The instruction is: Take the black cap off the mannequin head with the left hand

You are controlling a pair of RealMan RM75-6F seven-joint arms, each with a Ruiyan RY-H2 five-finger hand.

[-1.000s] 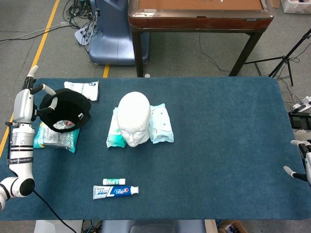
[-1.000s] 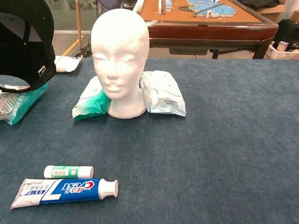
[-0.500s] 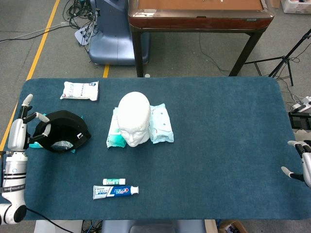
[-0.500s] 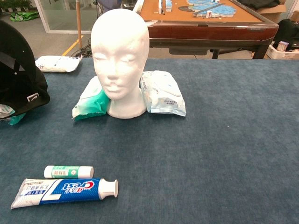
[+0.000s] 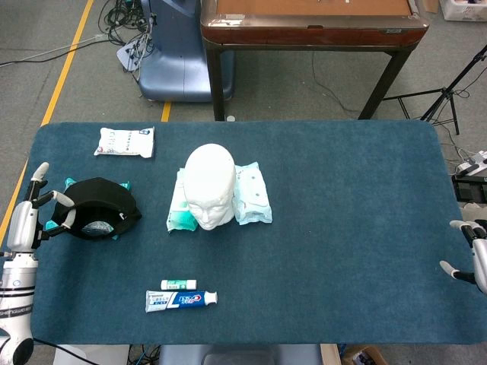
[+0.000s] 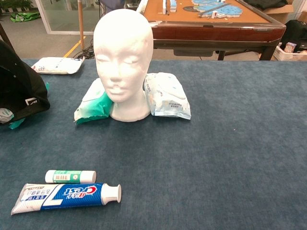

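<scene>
We see the cap (image 5: 99, 207) off the bare mannequin head (image 5: 210, 185), low at the worktop's (image 5: 342, 213) left edge over a teal packet (image 5: 70, 183), with the left hand (image 5: 34, 217) clasping its rim. The right hand (image 5: 473, 258) hangs at the right edge, fingers apart, holding nothing.

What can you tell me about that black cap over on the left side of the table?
The black cap is off the white mannequin head and sits low at the table's left edge, opening turned down, so its black outside shows. It looks like soft fabric, with a small white mark on its side in the chest view. The left hand holds its rim. Under it lies a teal packet, only the edges peeking out.
</scene>
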